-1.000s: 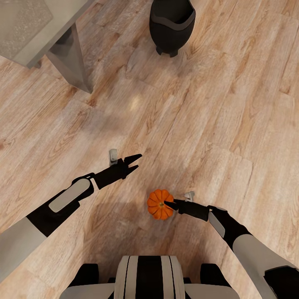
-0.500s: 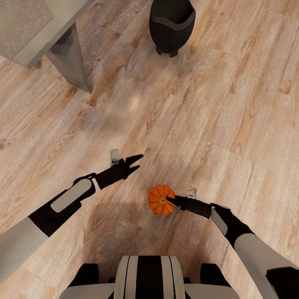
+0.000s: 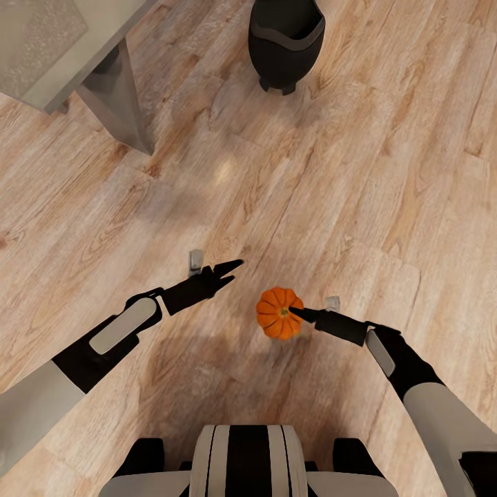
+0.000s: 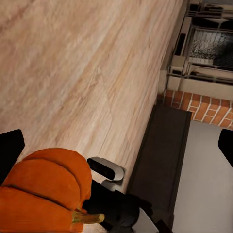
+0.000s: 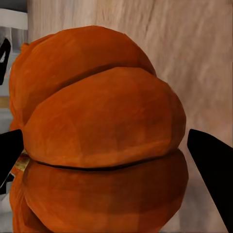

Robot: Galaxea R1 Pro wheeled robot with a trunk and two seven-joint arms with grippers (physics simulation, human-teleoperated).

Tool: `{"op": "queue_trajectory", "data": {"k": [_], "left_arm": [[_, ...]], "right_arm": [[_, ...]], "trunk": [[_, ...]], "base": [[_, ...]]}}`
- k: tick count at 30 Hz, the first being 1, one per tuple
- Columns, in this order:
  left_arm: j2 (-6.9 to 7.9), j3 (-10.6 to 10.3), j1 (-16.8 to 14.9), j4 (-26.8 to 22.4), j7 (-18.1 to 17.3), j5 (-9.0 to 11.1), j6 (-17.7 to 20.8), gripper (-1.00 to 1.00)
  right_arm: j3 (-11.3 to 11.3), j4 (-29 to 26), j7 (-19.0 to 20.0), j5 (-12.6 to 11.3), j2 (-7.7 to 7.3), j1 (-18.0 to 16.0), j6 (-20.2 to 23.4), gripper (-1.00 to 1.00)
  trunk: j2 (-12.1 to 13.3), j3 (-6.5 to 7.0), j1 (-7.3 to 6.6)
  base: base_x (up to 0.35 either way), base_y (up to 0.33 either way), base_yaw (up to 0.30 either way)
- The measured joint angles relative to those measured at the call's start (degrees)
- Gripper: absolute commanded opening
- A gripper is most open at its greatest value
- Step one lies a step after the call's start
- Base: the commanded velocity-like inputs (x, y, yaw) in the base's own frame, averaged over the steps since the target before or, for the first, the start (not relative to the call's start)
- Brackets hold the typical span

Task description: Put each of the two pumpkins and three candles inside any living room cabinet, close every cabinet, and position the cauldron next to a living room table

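My right jaws (image 3: 295, 310) squeeze the pumpkin (image 3: 278, 313), low in the middle of the head view. It looks light, hard and smooth, so I think gripping its round sides works best. My left jaws (image 3: 231, 269) are open. The wood floor (image 3: 359, 172) is flat. The cauldron (image 3: 285, 38) stands near the top, the table (image 3: 103, 83) at upper left.

right pincer (image 3: 295, 312) has carried the pumpkin (image 3: 277, 314) up and rightward.

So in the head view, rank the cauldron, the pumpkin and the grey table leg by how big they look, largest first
1. Cauldron, cut off by the frame's top edge.
2. Table leg, similar to the cauldron, so that order is unsure.
3. Pumpkin, clearly smallest, though held up nearer the camera.
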Motion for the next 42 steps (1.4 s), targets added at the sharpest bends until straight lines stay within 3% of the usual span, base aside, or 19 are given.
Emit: {"op": "queue_trajectory", "data": {"k": [13, 20, 28, 32, 36, 42], "left_arm": [[0.51, 0.22, 0.0, -0.01, 0.43, 0.0, 0.04, 1.0], [3.74, 1.63, 0.0, 0.0, 0.53, 0.0, 0.08, 1.0], [4.1, 2.31, 0.0, -0.01, 0.53, -0.02, 0.13, 1.0], [2.81, 1.0, 1.31, 1.28, 0.71, -0.8, 0.58, 1.0], [3.49, -0.29, 2.61, 2.44, -0.57, 0.42, -0.2, 1.0], [3.51, -2.24, 4.57, 4.37, -1.91, 0.87, -0.38, 1.0]], "right_arm": [[0.02, -3.58, -0.34, 0.13, -1.52, 0.01, 4.14, -1.0], [0.07, -4.62, -0.18, 0.2, -1.53, 0.01, 4.98, -1.0], [0.19, -5.51, -0.17, 0.19, -1.41, 0.01, 4.98, -1.0], [-0.41, -4.67, -0.64, 0.11, -0.98, -0.45, 4.65, -1.0], [0.89, -4.05, -1.32, -0.04, -0.53, -0.59, 3.39, -1.0], [0.48, -4.0, -1.47, 0.14, -0.47, -0.57, 2.81, -1.0]], "trunk": [[0.0, 0.0, 0.0], [0.0, 0.0, 0.0], [0.0, 0.0, 0.0], [0.0, 0.0, 0.0], [0.0, 0.0, 0.0], [0.0, 0.0, 0.0]], "base": [[0.0, 0.0, 0.0], [0.0, 0.0, 0.0], [0.0, 0.0, 0.0], [0.0, 0.0, 0.0], [0.0, 0.0, 0.0], [0.0, 0.0, 0.0]]}}
